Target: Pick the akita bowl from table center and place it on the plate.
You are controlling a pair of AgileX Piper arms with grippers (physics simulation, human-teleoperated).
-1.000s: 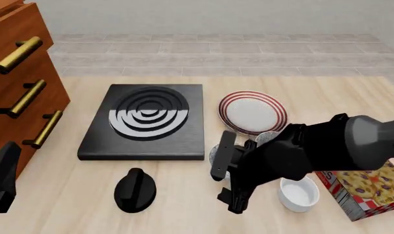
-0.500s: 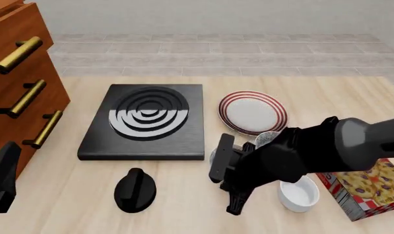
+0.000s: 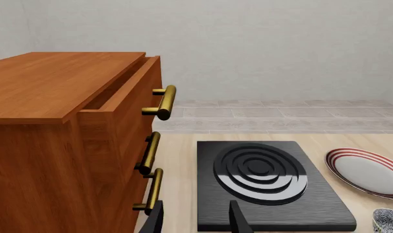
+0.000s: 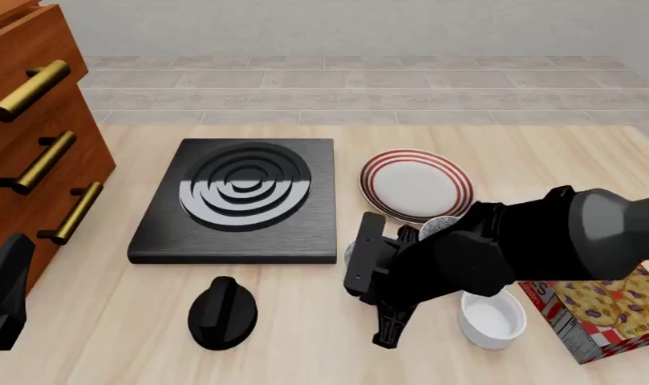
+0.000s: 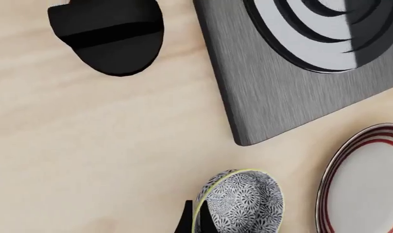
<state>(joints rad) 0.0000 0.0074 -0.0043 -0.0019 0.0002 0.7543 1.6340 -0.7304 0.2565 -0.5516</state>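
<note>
- Left wrist view: the left gripper point(image 3: 199, 219) shows only as two dark finger tips at the frame edge, spread apart with nothing between them. Beyond them lie the black stove burner point(image 3: 267, 180) on the table point(image 3: 183, 160) and a wooden drawer cabinet point(image 3: 66, 136) with brass handles. The plate point(image 3: 368, 171) is cut off by the frame edge, and only a sliver of a patterned bowl point(image 3: 388, 221) shows at the corner; which of the bowls it is cannot be told.
- Front view: the right gripper point(image 4: 375, 281) and its bulky black arm cover the table centre. The akita bowl point(image 4: 351, 253) is almost wholly hidden behind the upper finger; only a thin grey edge peeks out, just in front of the burner's near corner. A second patterned bowl point(image 4: 440, 226) shows partly above the arm, close to the plate's near rim. The white ramekin point(image 4: 493, 319), a printed box point(image 4: 611, 309) cut off at the frame edge, and a black knob point(image 4: 221, 313) lie nearer the camera. The left gripper appears only as a dark shape at the lower left.
- Right wrist view: the akita bowl sits tilted, its patterned outside facing the camera, with one finger point(image 5: 191, 222) against its rim. The other finger is on the other side of the rim, and the bowl looks clamped.
</note>
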